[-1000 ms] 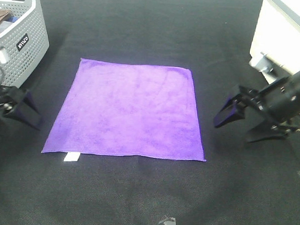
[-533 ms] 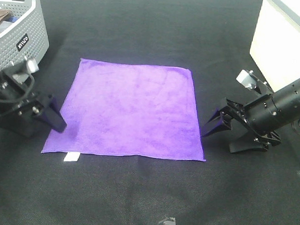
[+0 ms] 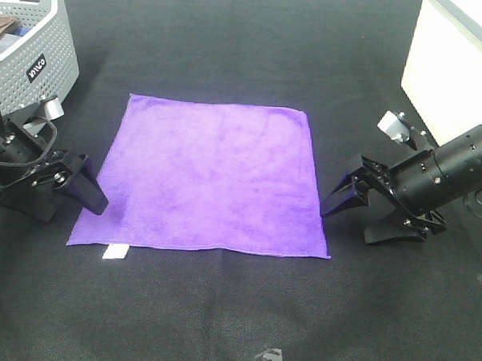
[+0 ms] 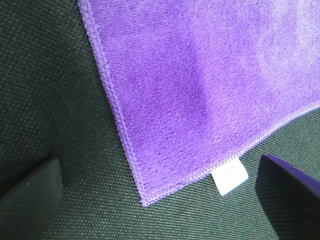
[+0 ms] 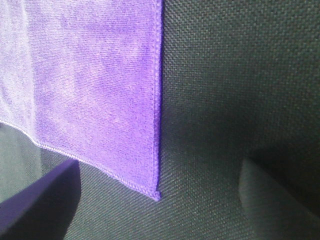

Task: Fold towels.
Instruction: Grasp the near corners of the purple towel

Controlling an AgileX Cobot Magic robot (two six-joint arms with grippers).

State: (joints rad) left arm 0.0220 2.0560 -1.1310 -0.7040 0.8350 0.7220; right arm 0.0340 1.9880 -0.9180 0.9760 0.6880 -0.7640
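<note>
Both arms sit low at either side, wrists tilted downward. The left tool [image 3: 73, 211] has its jaws spread wide, dark fingers [image 4: 30, 182] well apart; the right tool [image 3: 349, 224] likewise gapes, pointing inward and down

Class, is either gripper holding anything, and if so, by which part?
Nothing is held. The left gripper and right gripper are both open, close to the near corners of the towel.

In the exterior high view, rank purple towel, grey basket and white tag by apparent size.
1. purple towel
2. grey basket, though the frame cuts it off
3. white tag, by far the smallest
</note>
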